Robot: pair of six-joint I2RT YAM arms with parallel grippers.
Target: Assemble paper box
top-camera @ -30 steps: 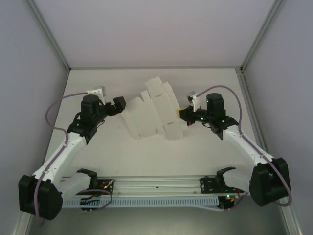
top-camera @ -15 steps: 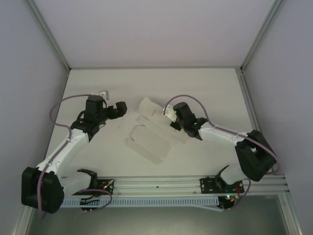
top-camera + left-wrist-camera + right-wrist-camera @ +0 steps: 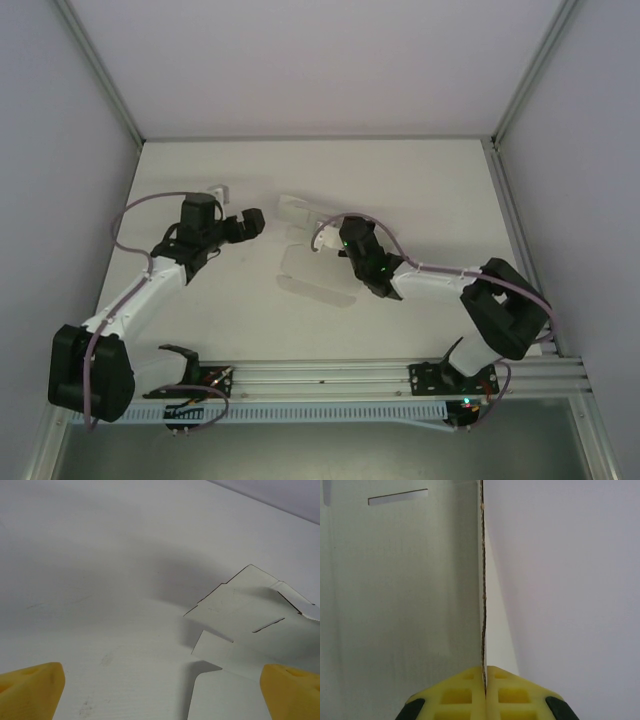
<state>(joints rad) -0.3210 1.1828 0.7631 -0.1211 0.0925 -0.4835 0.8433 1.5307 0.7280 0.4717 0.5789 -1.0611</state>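
Thin, matte white die-cut paper box (image 3: 245, 612), slotted and creased with flaps, sits mid-table (image 3: 440, 200), one edge pinched between the closed yellow waffle-molded pads (image 3: 455, 695) of the low, outstretched right gripper (image 3: 484, 674), while the left gripper (image 3: 250, 221) hovers just beside it, fingers spread apart.

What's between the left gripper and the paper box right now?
Nothing. Only bare table separates the open left gripper from the paper box, per the top view.
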